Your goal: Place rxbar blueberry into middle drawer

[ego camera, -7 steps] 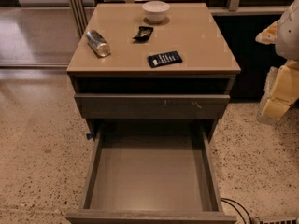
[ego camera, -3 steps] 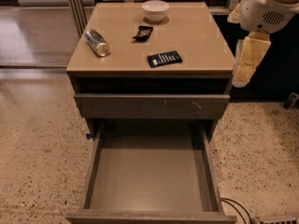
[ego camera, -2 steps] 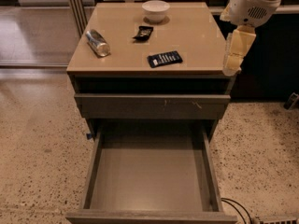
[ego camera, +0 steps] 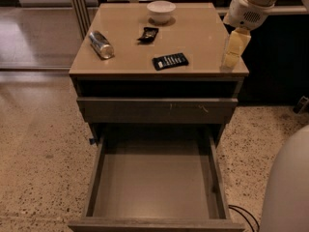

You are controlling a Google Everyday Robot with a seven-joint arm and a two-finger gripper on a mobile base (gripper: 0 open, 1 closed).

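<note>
The rxbar blueberry (ego camera: 170, 61), a flat dark bar with white lettering, lies on the cabinet top right of centre, near the front edge. The middle drawer (ego camera: 154, 182) is pulled out wide below, and its large tray holds nothing. My gripper (ego camera: 232, 52) hangs from the white arm at the upper right. It points down over the right front corner of the cabinet top, to the right of the bar and apart from it. It holds nothing that I can see.
On the cabinet top (ego camera: 203, 33) stand a white bowl (ego camera: 161, 11) at the back, a small black packet (ego camera: 147, 33) and a metal can (ego camera: 101, 44) lying on the left. A shut drawer front with pale scratches (ego camera: 157, 109) sits above the open drawer. A white robot part (ego camera: 289, 187) fills the lower right.
The arm has come in from the right edge of the view, moving left and down until the gripper is over the cabinet's right front corner. Nothing on the cabinet has moved.
</note>
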